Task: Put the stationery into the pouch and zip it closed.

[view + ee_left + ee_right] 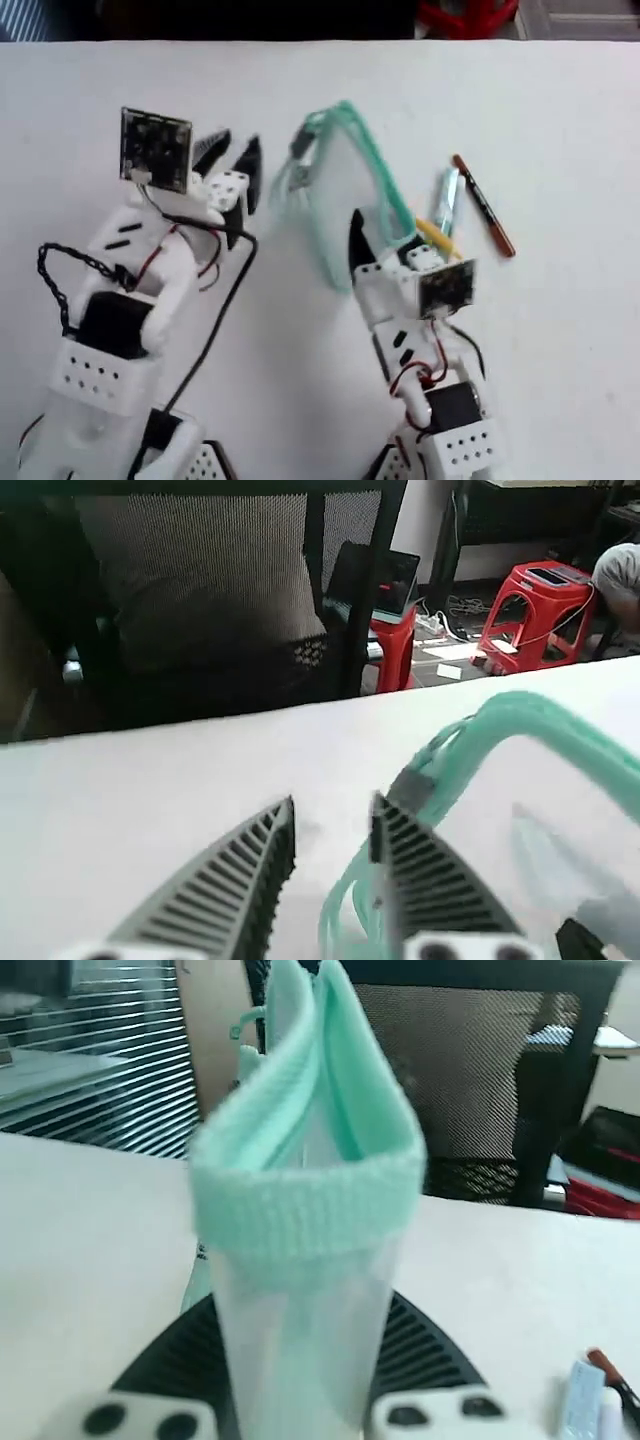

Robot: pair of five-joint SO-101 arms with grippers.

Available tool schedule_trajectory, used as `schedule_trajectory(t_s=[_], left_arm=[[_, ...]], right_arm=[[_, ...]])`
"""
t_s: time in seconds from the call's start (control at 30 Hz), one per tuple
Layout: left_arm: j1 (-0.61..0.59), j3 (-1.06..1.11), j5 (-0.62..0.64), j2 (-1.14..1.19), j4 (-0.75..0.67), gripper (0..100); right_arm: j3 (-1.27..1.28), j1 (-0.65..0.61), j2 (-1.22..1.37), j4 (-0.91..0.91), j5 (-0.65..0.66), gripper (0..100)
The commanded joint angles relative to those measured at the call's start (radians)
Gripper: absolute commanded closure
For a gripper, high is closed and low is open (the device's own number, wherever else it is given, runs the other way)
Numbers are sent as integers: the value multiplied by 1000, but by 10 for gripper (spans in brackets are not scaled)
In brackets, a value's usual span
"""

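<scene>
High view, looking down on a white table (560,110): a clear plastic pouch with mint-green trim (335,180) lies between the two arms. The right gripper (385,248) is clenched on the pouch's near end. The left gripper (232,160) rests just beside the pouch's far end, fingers spread and holding nothing. A slim red-brown pen (483,205), a short yellow stick (437,238) and a pale blue-silver stick (446,198) lie on the table beside the pouch, on the side away from the left arm. Left wrist view: the left gripper (332,820) is released, with one ribbed finger (420,880) next to the pouch (520,720); whether they touch I cannot tell. Right wrist view: the right gripper (300,1380) pinches the pouch (305,1200), which stands up from its jaws, and the pen (605,1368) lies off to one side. By my reading, loading has not started and the pouch is only being steadied. Next, the mouth needs holding open while an item is picked up and fed in.
</scene>
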Motion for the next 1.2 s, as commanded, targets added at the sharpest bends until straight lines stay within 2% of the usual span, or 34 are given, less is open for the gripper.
schedule_trajectory(t_s=[0.0,0.1,0.23,0.37,0.43,0.57,0.7,0.83,0.93,1.03,1.17], left_arm=[[-10,63,190,7,0,682],[5,143,166,7,8,684],[88,273,163,5,-23,701],[240,446,155,5,-212,724],[292,485,155,2,-261,736],[358,488,158,-97,-210,740],[341,496,155,-283,-137,736],[286,503,155,-435,-80,736],[274,586,141,-503,-130,736],[292,684,72,-553,-206,740],[311,735,64,-590,-249,740]], right_arm=[[-54,96,25,15,-133,978],[-98,84,28,38,-137,980],[-192,48,30,36,-137,980],[-285,-16,33,38,-137,978],[-331,-35,53,35,-132,978],[-430,-7,174,28,-137,978],[-519,-27,331,24,-146,978],[-574,-84,456,15,-221,979],[-586,-120,498,18,-239,980],[-588,-140,484,18,-242,980],[-588,-185,464,53,-242,980]])
